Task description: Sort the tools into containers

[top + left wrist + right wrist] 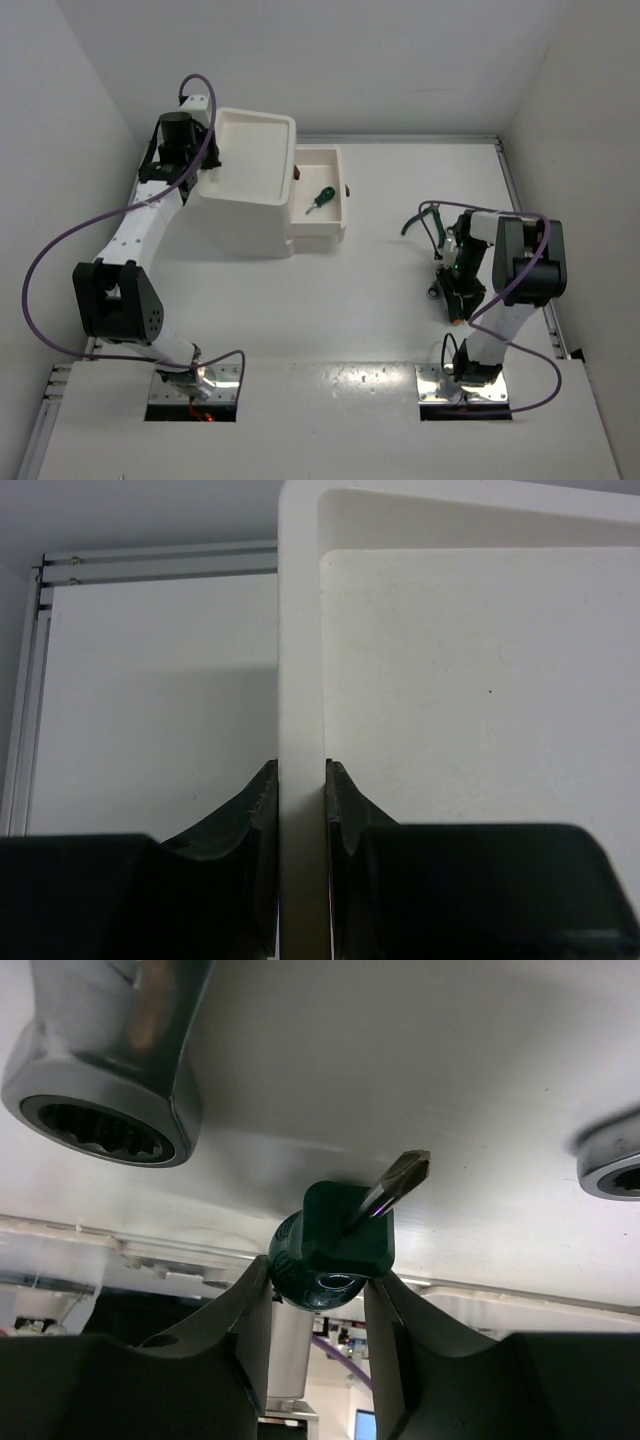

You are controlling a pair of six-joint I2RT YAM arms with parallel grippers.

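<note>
Right hand (pixel 318 1295) clenching screwdriver (pixel 340 1235) by handle, low over table (pixel 400 1060); cannot tell whether lifting clear. Wrench (pixel 110 1070) lying near on one side, second wrench (pixel 612 1165) on other. Left hand (pixel 300 785) pinching cabinet rim (pixel 300 630).

Risks I am weighing:
- round handle slipping or pivoting in my grip while travelling to drawer (pixel 335 158)
- tip snagging wrench
- left pinch dragging cabinet askew
</note>
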